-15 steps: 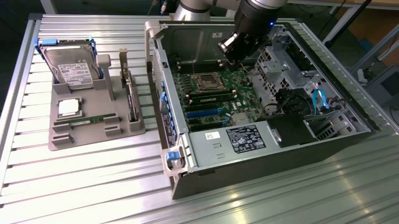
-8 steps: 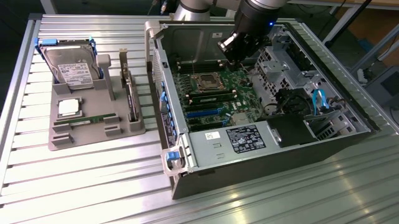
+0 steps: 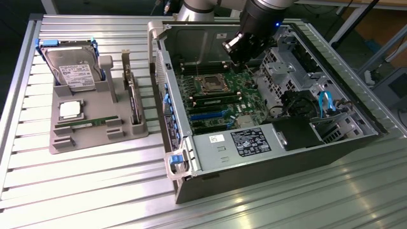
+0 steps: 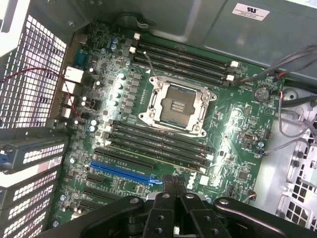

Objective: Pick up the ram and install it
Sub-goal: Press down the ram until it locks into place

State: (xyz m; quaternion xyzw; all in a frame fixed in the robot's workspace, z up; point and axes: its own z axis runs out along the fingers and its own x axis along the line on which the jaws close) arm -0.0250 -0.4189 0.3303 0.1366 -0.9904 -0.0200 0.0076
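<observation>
The ram (image 3: pixel 87 123), a thin green stick, lies flat in the grey tray (image 3: pixel 64 143) on the exterior view's left. My gripper (image 3: pixel 241 58) hangs inside the open computer case (image 3: pixel 267 148), far from the tray and above the motherboard (image 3: pixel 222 112). In the wrist view my gripper (image 4: pixel 174 182) is shut with nothing between its fingers. It sits over the board near the blue slot (image 4: pixel 124 171). Long dark memory slots (image 4: pixel 183 57) run on both sides of the processor socket (image 4: pixel 178 106). A similar green stick (image 4: pixel 158 151) seems to stand in one slot of the other bank.
The tray also holds a hard drive (image 3: pixel 73 71), a square silver processor (image 3: pixel 70 109) and an upright bracketed card (image 3: pixel 132 93). Inside the case are a drive cage (image 3: pixel 279 71), a black power supply (image 3: pixel 299 133) and loose cables (image 4: pixel 292 104). The case's walls ring the board.
</observation>
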